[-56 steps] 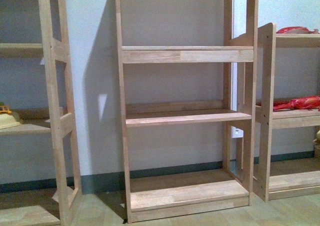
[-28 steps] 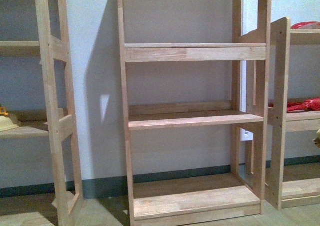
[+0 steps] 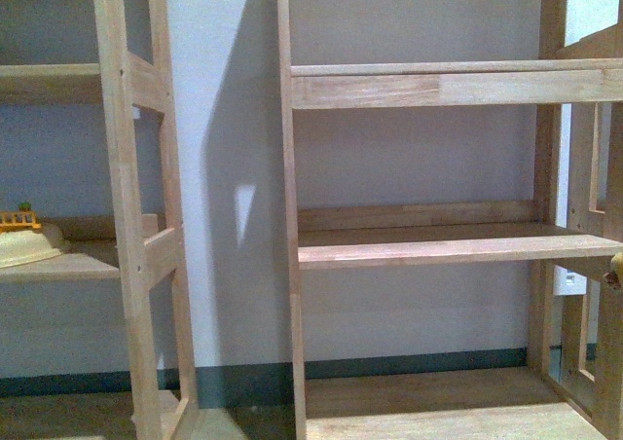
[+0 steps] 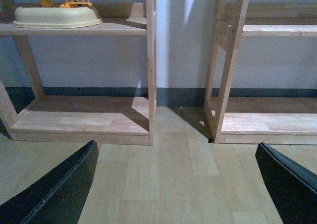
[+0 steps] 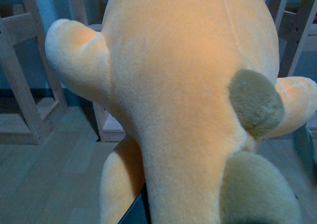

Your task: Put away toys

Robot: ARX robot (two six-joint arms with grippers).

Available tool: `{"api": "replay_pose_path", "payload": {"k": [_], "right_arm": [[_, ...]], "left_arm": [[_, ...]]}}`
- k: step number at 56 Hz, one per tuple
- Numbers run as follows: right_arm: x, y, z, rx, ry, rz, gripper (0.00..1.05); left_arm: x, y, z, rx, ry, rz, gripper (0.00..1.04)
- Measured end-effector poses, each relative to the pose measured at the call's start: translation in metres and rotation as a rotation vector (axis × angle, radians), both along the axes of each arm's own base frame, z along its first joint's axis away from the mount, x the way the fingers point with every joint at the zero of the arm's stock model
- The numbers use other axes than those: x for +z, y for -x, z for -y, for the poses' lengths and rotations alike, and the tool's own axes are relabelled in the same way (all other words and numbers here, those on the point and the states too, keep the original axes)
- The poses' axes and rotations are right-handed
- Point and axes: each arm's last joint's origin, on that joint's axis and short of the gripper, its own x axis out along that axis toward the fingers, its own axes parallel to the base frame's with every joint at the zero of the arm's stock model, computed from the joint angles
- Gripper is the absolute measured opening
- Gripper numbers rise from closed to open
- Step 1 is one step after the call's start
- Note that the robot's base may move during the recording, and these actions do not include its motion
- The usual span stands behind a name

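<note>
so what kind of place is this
Likely a playroom or toy-storage room: open wooden shelf units along a wall, a cream toy tray on one shelf, and a big plush animal.

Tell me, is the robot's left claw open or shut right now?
Open. The left wrist view shows the left gripper with its two black fingers far apart, only floor between them.

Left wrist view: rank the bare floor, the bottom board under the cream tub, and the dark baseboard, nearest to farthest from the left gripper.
1. Bare floor: directly below the left gripper, between its spread fingers.
2. Bottom board: lowest shelf of the unit holding the cream tub, past the floor.
3. Dark baseboard: on the wall behind the shelf units.
</note>
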Motion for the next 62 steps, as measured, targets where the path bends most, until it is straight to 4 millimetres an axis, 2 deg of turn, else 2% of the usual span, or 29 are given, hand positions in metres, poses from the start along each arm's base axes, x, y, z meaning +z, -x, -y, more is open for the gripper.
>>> {"api": "replay_pose_path", "payload": {"k": [48, 56, 58, 62], "right_arm": [[0.000, 0.000, 0.000, 0.000, 0.000, 0.000, 0.07], [-0.005, -0.005, 0.002, -0.183, -0.046, -0.142, 0.07], [-0.002, -0.007, 0.004, -0.203, -0.051, -0.141, 0.07], [0.018, -0.014, 0.006, -0.218, -0.057, -0.096, 0.07]], "left_arm": [[0.000, 0.000, 0.000, 0.001, 0.000, 0.000, 0.98], [0.000, 0.000, 0.000, 0.001, 0.000, 0.000, 0.98], [0.000, 0.000, 0.000, 0.002, 0.000, 0.000, 0.98], [0.000, 0.000, 0.000, 0.001, 0.000, 0.000, 0.98]]}}
